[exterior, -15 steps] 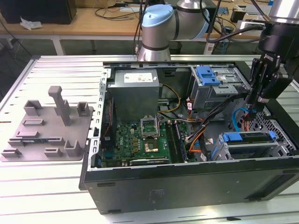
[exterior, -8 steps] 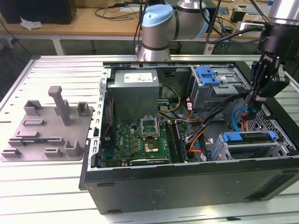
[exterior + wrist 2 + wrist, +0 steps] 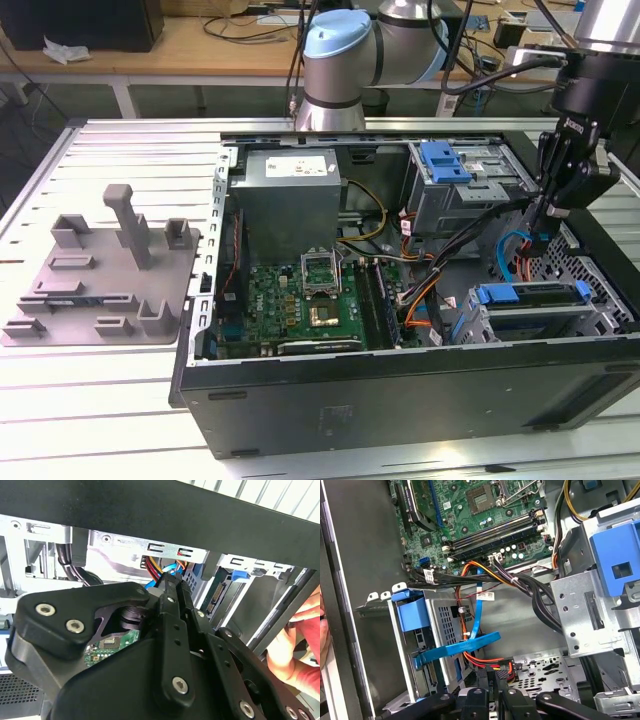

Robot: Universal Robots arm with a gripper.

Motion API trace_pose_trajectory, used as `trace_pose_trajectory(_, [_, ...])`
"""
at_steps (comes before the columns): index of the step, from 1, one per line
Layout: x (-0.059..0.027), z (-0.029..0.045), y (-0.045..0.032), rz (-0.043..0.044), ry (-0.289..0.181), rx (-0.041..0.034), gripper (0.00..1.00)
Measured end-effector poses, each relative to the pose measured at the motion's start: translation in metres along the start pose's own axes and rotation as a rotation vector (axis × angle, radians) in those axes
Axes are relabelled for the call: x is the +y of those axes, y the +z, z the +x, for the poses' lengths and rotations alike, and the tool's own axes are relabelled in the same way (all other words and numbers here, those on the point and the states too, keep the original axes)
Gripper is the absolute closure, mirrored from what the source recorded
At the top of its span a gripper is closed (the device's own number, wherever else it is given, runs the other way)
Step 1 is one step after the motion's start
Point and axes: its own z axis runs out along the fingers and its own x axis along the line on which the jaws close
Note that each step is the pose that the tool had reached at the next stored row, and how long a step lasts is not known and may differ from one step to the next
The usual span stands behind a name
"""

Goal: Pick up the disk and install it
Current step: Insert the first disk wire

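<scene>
From my console, the disk (image 3: 530,294) sits in its cage at the corner of the open computer case (image 3: 400,400) nearest the exterior view's right. A blue cable (image 3: 478,612) and orange wires (image 3: 482,661) crowd the gap beside it. A person's hand (image 3: 295,647) is by the case wall. The gripper (image 3: 496,677) hangs among those wires, its fingers (image 3: 167,587) drawn together and, as far as I can make out, gripping the blue cable.

Disk (image 3: 530,294): blue-framed, edge-up, seated in lower drive cage (image 3: 476,322).
</scene>
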Motion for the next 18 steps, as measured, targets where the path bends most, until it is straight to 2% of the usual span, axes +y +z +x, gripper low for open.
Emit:
trace_pose_trajectory(2, [0.0001,0.0002,0.0002,-0.0003,0.0,-0.0018,0.83])
trace_pose_trajectory(5, [0.0002,0.0014,0.0003,-0.0008,0.0,-0.0104,0.83])
trace_pose_trajectory(6, [0.0004,0.002,0.0003,-0.0012,0.0,-0.0144,0.83])
trace_pose_trajectory(7, [0.0007,0.0034,-0.0003,-0.0018,-0.001,-0.0236,0.83])
trace_pose_trajectory(10, [0.0014,0.0076,-0.0026,-0.002,-0.001,-0.0331,0.83])
trace_pose_trajectory(12, [0.002,0.0137,-0.004,-0.0006,0.0,-0.0374,0.83])
trace_pose_trajectory(18, [0.001,0.023,-0.0037,0.0052,-0.008,-0.0449,0.83])
